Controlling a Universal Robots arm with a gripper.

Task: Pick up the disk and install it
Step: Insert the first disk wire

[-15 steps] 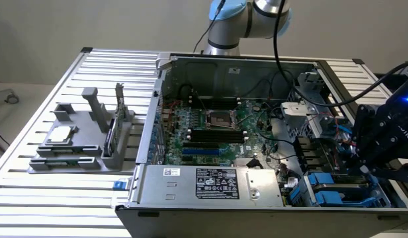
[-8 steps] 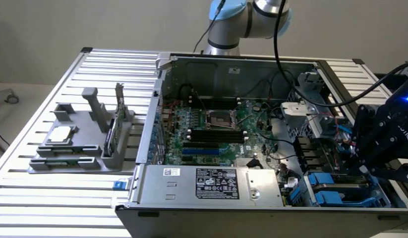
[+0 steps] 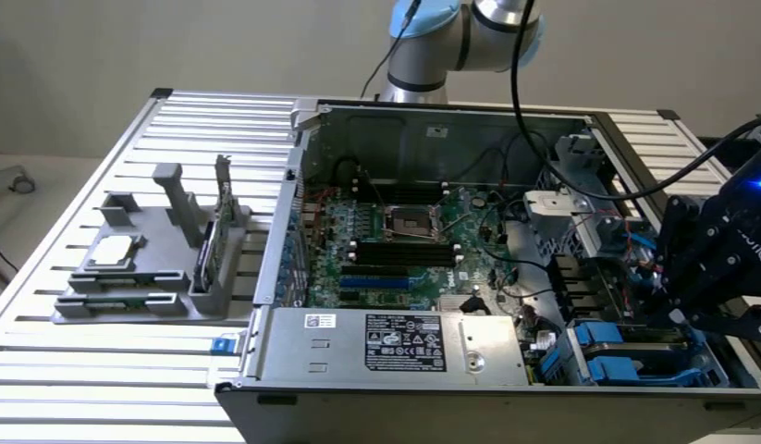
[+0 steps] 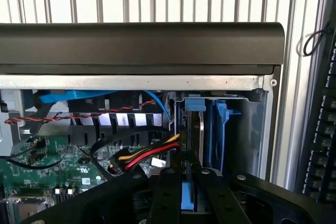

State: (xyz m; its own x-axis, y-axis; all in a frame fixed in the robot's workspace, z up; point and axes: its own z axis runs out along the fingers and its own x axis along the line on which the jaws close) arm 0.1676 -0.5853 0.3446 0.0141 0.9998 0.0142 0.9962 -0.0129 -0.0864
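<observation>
The hand [image 4: 188, 192], nearest, is clamped on the disk [image 4: 195, 129], which stands edgewise in the computer case's [image 3: 355, 365] corner bay.

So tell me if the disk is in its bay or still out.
Partly in. The disk stands on edge in the blue-railed bay, its lower end between the gripper's jaws. Whether it is fully seated, cannot tell.
</observation>
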